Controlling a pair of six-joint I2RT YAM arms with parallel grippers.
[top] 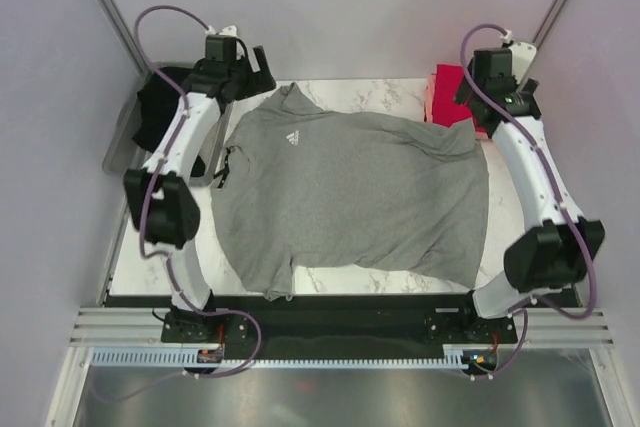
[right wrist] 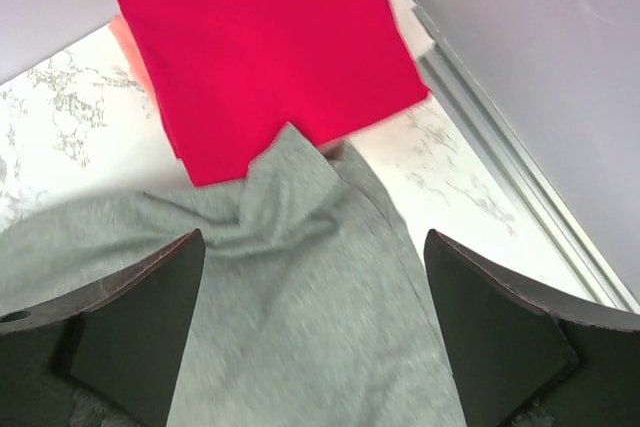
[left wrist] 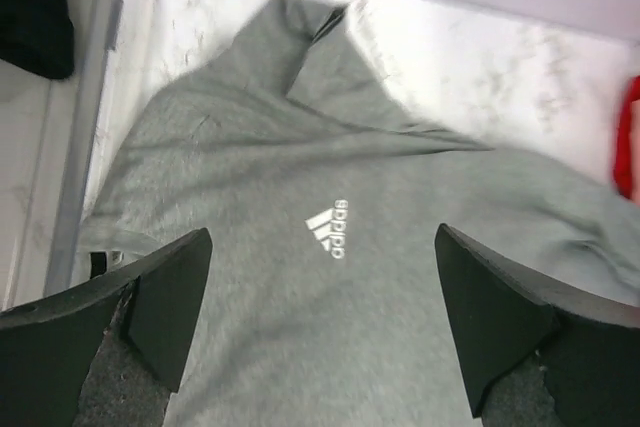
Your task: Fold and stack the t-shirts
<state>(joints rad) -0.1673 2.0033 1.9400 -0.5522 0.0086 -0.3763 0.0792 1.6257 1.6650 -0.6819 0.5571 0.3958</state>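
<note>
Grey tee point(top: 350, 197) lies spread flat on the marble table point(top: 385, 95) and covers most of it. Its collar point(top: 290, 92) points to the left side, by the bin, and the hem runs along the right side. The neck-to-hem line runs left to right with a slight slant, and the cloth spreads wider across than it does deep. The white chest logo point(left wrist: 328, 230) faces up, so the front is uppermost. My left gripper point(left wrist: 322, 247) hangs above the chest near the collar with its jaws wide apart and nothing between them. My right gripper point(right wrist: 315, 247) is released as well, over the far-right hem corner of the cloth, and grasps nothing. The red tee point(right wrist: 265, 47), folded square, sits at the far-right corner. The far corner of the grey hem rides up onto its near edge, so the two overlap there. The black tee point(top: 160, 107) lies bunched off the far-left side of the table, behind my left arm. The right wrist view shows a strip of the salmon tee point(right wrist: 122, 32) peeking from under the red one. The left wrist view shows the logo clearly. From above, my right arm hides part of the red stack.
</note>
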